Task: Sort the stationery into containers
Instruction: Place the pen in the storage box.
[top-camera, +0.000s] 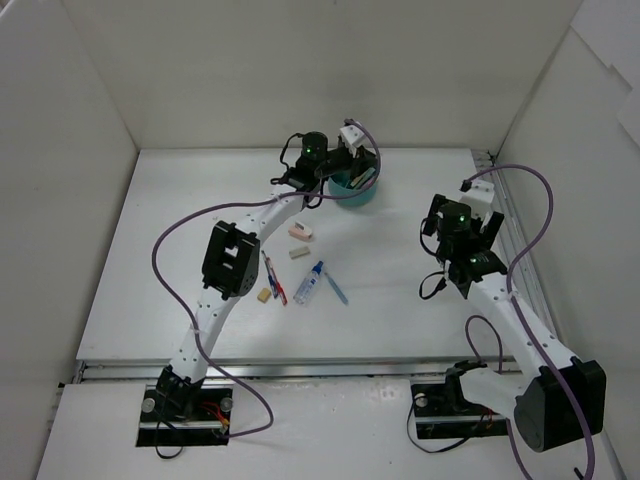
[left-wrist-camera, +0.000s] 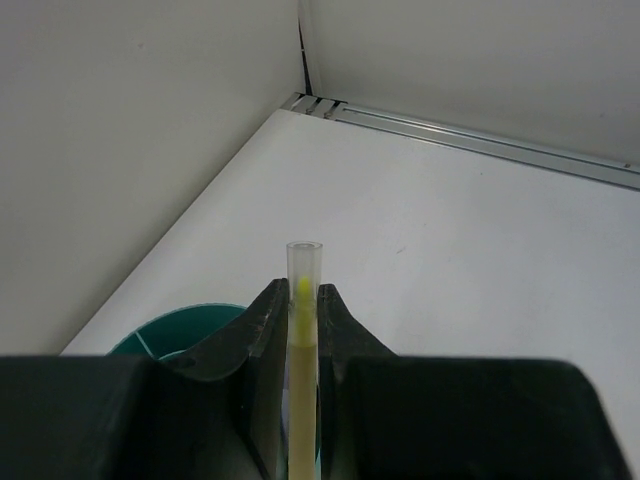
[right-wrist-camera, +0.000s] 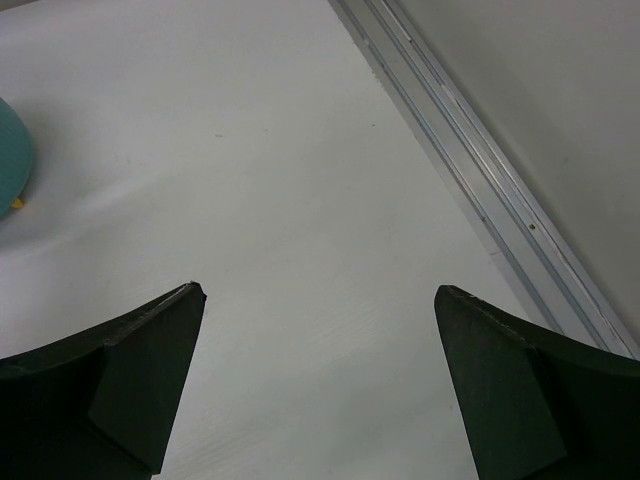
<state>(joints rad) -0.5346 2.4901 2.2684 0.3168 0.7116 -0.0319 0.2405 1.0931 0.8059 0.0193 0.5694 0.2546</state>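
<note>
My left gripper (left-wrist-camera: 303, 290) is shut on a thin yellowish pen with a clear cap (left-wrist-camera: 304, 258), held over the round teal cup (left-wrist-camera: 178, 331). From above, the left gripper (top-camera: 357, 168) hangs at the cup (top-camera: 354, 192) near the back wall. My right gripper (right-wrist-camera: 320, 291) stands open with nothing between its fingers, right of the cup (right-wrist-camera: 12, 160). On the table lie a pink eraser (top-camera: 301, 232), a white eraser (top-camera: 298, 252), a tan eraser (top-camera: 265, 294), red and blue pens (top-camera: 274, 278), a white blue-capped tube (top-camera: 309, 283) and a blue pen (top-camera: 336, 289).
White walls close in the table at the back and both sides. A metal rail (right-wrist-camera: 470, 170) runs along the table's right edge, close to my right gripper (top-camera: 466, 222). The left arm's forearm (top-camera: 232, 258) passes just left of the loose items.
</note>
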